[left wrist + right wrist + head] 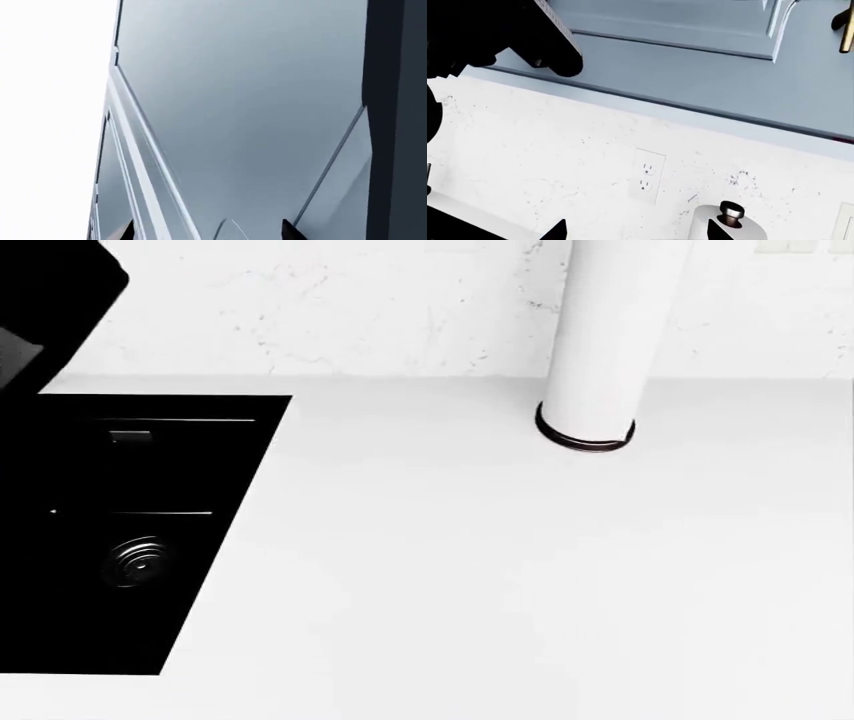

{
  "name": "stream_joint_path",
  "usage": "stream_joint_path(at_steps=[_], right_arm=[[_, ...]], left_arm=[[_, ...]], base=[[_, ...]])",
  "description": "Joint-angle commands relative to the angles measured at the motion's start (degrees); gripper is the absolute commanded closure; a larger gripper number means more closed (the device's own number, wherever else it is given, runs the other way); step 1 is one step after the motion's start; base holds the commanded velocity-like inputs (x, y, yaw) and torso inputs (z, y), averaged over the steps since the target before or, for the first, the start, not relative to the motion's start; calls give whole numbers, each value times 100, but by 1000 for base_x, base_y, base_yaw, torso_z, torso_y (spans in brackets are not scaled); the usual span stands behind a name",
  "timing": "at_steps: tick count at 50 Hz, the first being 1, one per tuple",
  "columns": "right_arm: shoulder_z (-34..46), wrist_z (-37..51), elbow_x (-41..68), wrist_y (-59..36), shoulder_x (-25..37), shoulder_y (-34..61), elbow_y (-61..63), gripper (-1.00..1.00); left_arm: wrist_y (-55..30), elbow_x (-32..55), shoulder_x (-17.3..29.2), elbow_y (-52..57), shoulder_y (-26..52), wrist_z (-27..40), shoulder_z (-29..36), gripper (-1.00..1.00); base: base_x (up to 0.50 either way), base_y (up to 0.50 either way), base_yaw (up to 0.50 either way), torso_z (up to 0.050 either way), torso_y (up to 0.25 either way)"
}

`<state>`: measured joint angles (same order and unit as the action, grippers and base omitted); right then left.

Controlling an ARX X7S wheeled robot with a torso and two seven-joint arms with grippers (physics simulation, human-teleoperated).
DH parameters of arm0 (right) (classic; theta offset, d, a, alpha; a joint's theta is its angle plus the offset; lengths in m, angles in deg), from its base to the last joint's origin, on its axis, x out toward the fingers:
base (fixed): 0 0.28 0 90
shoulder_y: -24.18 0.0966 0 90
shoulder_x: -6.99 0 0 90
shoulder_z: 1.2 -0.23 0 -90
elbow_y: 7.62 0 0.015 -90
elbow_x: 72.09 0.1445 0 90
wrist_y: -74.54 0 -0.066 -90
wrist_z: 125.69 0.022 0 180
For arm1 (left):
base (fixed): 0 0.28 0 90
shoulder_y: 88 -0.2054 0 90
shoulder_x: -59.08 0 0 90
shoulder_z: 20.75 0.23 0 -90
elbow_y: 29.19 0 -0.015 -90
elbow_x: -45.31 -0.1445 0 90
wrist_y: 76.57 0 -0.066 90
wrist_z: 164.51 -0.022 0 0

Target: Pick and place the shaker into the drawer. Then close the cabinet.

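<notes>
No shaker shows in any view. In the left wrist view my left gripper [208,234] is open and empty, with only its two dark fingertips [291,231] showing. It faces smooth pale blue-grey cabinet panels [240,100] at close range. I cannot tell whether any of these is the drawer. In the right wrist view my right gripper [637,234] is open and empty, with dark fingertips [558,231] at the frame edge. It faces the white backsplash [547,150]. Neither gripper shows in the head view.
A black sink [120,540] is set in the white counter [507,570] at the left. A white paper towel roll [601,340] stands at the back; its knob shows in the right wrist view [731,212]. A wall outlet [646,176] and blue upper cabinets [707,65] are on the wall.
</notes>
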<state>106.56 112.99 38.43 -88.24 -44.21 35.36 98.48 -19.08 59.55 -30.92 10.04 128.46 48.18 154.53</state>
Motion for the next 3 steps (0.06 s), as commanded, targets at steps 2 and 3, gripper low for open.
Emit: stream_joint_path(at_steps=[2,3], right_arm=[[-57,-281,-249,33,51,-116,18,-100],[-50,-284,-255,37,47,-122,19,-100]], left_arm=[[-60,1293,0,-1634,-394,-148,60,-100],[-52,1302,0,-1633,-399,-153,61,-100]], base=[[0,0,0,0,0],[0,0,0,0,0]])
